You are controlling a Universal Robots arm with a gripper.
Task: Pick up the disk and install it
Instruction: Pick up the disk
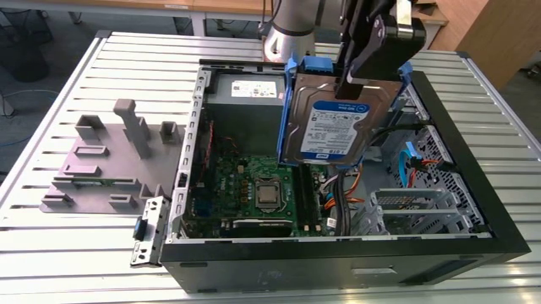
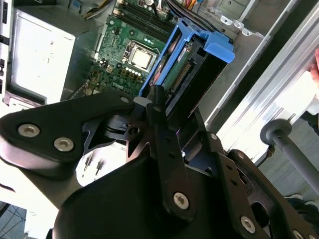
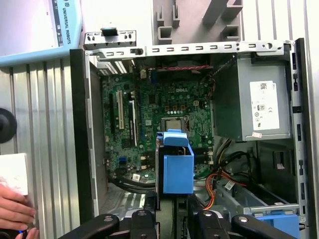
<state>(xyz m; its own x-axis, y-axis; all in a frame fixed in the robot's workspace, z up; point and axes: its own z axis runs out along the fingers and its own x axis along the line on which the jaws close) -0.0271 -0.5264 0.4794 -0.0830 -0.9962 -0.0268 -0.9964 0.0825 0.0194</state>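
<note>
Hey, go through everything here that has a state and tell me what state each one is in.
disk: held in the air, on edge above the open case, not installed.
gripper: shut on the disk.
computer case: lying on its side, side panel off.
processor: bare, no cooler on it.
grey tray: flat on the table beside the case.

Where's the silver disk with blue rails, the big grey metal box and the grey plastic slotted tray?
silver disk with blue rails (image 1: 334, 133): exterior view, its blue-and-white label.
grey metal box (image 1: 253, 87): exterior view, its white label.
grey plastic slotted tray (image 1: 97, 170): exterior view, its middle.
</note>
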